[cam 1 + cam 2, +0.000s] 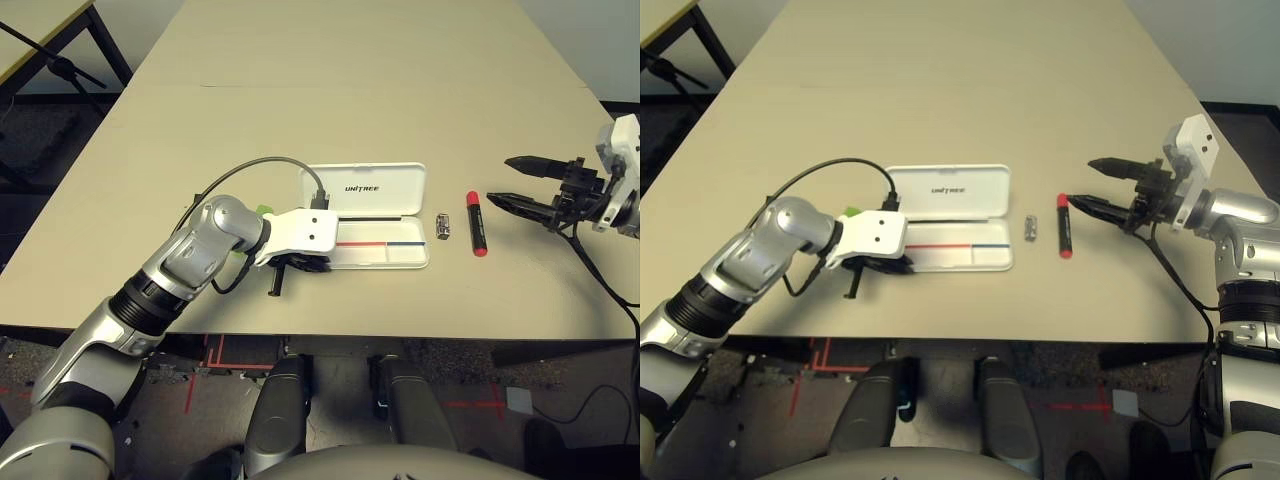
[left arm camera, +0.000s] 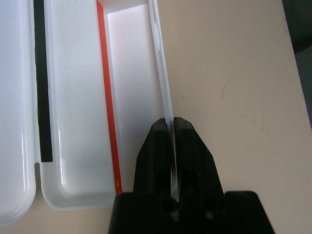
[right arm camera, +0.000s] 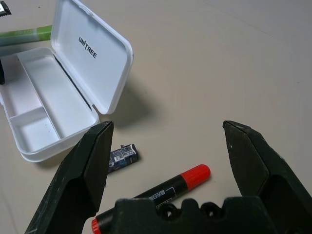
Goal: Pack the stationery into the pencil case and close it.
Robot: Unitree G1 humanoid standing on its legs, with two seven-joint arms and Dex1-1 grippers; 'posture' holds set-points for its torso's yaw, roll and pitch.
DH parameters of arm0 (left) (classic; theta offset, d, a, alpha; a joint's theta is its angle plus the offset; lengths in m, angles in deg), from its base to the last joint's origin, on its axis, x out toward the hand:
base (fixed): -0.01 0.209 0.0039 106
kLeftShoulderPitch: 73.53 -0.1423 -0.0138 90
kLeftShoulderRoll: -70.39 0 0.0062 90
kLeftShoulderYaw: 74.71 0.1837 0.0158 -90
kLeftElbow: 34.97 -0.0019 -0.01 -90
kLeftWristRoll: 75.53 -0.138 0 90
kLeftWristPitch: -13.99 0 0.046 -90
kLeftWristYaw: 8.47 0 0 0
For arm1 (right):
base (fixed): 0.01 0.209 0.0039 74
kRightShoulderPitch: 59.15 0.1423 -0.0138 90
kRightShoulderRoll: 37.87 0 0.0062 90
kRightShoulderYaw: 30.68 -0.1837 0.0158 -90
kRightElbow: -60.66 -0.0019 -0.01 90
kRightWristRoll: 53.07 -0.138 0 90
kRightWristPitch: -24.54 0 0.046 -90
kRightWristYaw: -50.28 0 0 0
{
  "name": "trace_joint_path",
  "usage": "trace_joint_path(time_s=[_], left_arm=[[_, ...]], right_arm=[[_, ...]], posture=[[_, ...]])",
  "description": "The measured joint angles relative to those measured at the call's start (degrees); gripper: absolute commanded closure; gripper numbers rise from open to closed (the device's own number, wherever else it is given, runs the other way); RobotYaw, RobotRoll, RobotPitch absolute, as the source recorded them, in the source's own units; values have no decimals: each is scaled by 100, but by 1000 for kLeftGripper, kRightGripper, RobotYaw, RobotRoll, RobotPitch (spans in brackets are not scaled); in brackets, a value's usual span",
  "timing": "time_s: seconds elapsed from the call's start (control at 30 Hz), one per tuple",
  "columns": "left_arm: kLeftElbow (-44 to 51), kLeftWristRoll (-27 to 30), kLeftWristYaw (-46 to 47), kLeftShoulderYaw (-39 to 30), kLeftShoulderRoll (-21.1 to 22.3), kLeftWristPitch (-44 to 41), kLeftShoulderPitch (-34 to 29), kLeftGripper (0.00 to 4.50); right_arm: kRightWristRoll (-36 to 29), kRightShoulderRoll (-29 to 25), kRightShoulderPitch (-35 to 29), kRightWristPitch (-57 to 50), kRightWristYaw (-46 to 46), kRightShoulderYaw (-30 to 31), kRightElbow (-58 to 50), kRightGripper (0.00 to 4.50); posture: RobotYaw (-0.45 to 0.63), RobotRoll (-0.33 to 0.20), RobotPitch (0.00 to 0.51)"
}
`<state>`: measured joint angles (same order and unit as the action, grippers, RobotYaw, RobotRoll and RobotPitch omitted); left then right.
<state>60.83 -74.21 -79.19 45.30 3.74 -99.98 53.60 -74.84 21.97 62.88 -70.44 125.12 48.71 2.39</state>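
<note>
The white pencil case (image 1: 385, 190) lies open at the table's middle, lid with "UNITREE" lettering tipped back, tray (image 2: 73, 122) with its red and blue line bare inside. My left gripper (image 2: 170, 122) is shut on the tray's near wall at its left end. The light-green stick (image 1: 262, 210) peeks out behind my left wrist, beside the case. Right of the case lies the tiny wrapped eraser (image 1: 445, 227), then the red marker (image 1: 477, 224). My right gripper (image 1: 503, 180) hovers open just right of the marker, fingers spread wide over it in the right wrist view (image 3: 168, 126).
A black cable (image 1: 250, 165) loops from my left wrist over the table. The table's front edge (image 1: 400, 330) runs close to the case. A second table and a black stand (image 1: 60, 65) are at the far left.
</note>
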Motion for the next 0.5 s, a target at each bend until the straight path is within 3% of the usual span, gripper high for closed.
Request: trace_joint_path(time_s=[0.4,0.5], left_arm=[[-192,-135,-21,0,-4,346,-168,4486],[-204,-161,8,-2,-8,362,-185,3636]], right_arm=[[-28,2,-128,-77,-130,-18,-95,0],[-30,2,-141,-158,-246,-25,-113,0]], posture=[[143,0,170],[144,0,169]])
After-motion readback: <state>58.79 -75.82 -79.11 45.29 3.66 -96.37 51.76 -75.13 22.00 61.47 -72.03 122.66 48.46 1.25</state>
